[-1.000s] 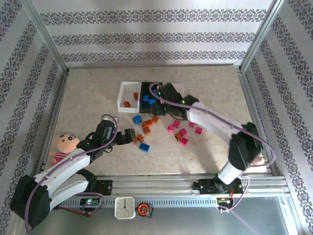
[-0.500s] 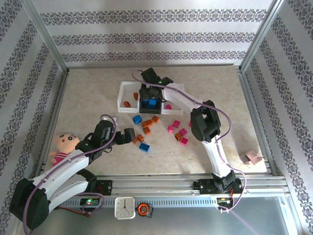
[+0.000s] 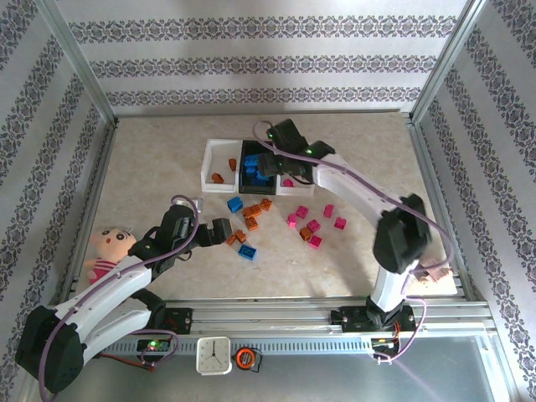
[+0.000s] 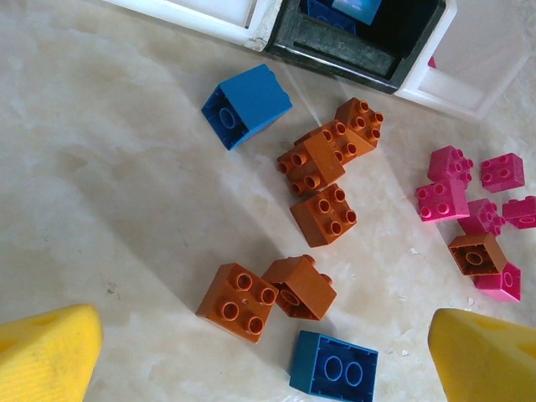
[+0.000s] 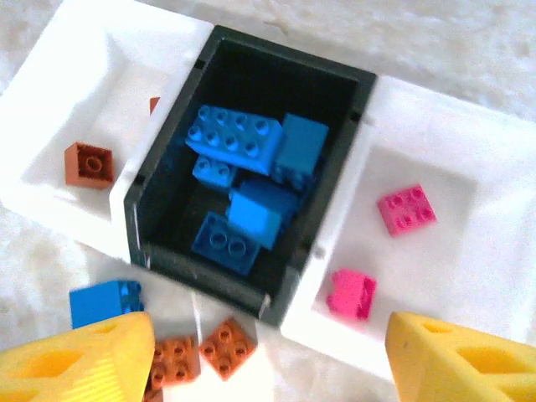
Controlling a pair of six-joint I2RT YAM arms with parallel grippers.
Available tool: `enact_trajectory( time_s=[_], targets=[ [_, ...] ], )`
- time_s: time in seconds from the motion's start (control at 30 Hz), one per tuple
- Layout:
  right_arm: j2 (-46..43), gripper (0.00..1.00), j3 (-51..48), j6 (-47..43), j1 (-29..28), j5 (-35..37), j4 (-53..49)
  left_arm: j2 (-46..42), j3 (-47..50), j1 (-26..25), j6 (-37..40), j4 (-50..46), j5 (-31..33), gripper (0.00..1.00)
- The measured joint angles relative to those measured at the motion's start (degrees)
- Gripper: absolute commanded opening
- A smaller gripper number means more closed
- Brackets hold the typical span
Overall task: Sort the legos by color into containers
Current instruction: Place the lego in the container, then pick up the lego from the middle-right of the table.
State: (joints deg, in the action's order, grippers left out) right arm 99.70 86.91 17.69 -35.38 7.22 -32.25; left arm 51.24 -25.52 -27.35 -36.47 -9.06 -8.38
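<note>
On the worktop (image 3: 151, 167), each with jaws wide and empty, the right gripper (image 5: 270, 339) hovers over the black bin (image 5: 159, 180) holding blue legos (image 5: 239, 138), the left gripper (image 4: 264, 352) over loose orange legos (image 4: 322, 213) at 6 o'clock, its likely next pick.

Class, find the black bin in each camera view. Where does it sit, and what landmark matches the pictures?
Top external: black bin just above picture centre.
Left wrist: black bin at the top edge, right of centre.
Right wrist: black bin in the centre.
Shared landmark: the loose blue brick just in front of its left corner.
</note>
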Motion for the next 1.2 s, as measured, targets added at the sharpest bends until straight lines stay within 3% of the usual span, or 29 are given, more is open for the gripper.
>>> enact_trajectory(
  time_s=[0.27, 0.43, 0.73, 0.97, 1.2],
  targets=[
    [-16.9, 0.68, -28.4, 7.6, 0.9, 1.0, -1.0, 0.0, 0.0, 0.0, 0.0, 0.1, 0.0, 1.0],
    [-22.8, 0.64, -38.6, 12.8, 7.4, 1.0, -2.8, 1.4, 0.0, 0.0, 0.0, 1.0, 0.0, 1.0],
    [-20.7, 0.57, -40.2, 16.3, 18.6, -0.3, 1.1, 3.2, 0.0, 0.1, 0.0, 1.8, -0.2, 1.0],
    [-15.9, 0.52, -41.2, 16.4, 19.5, -2.3, 3.9, 3.1, 0.3, 0.1, 0.0, 1.9, -0.2, 1.0],
    [-12.0, 0.34, -41.6, 15.8, 21.4, -3.7, 6.6, 3.1, 0.3, 0.1, 0.0, 1.9, -0.2, 1.0]
  ],
)
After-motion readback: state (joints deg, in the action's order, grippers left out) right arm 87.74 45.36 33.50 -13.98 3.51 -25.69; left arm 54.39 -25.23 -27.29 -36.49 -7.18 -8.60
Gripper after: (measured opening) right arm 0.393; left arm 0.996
